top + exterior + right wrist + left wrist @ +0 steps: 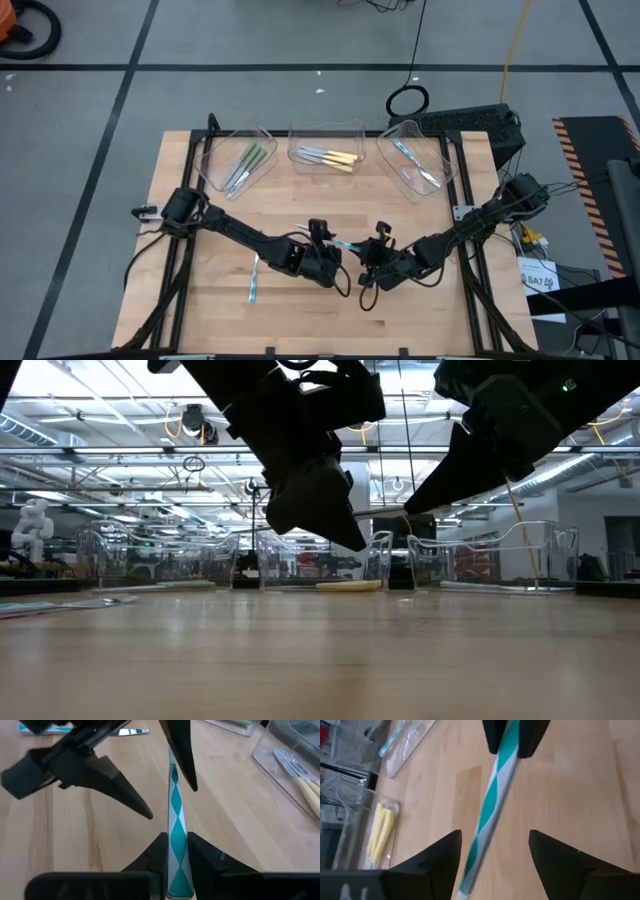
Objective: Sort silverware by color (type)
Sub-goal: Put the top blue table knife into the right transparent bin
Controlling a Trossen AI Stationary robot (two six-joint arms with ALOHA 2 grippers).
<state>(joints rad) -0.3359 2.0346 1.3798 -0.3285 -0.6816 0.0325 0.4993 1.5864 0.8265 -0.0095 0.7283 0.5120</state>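
1. Pale wood fills your table (200, 300), and on its left half one light-blue utensil (254, 280) lies loose, just outside the left arm.
2. Along the far edge you have three clear trays: the left tray (212, 168) holds green-handled pieces (250, 162), the middle tray (325, 132) holds yellow-handled pieces (340, 159), and the right tray (392, 135) holds light-blue pieces (408, 156).
3. At mid-table your left gripper (327, 243) hangs with its fingers (437, 855) spread apart; they flank a teal-and-silver patterned utensil (176, 827) without touching it.
4. That utensil is lifted clear of the wood, bridging the gap between your two grippers.
5. Just to the right, your right gripper (372, 248) is clamped on the utensil's handle, its fingers (159, 852) pressed against both sides of the patterned stem.
6. From table height you see both arms coming down over the board, the trays standing in a row behind them.
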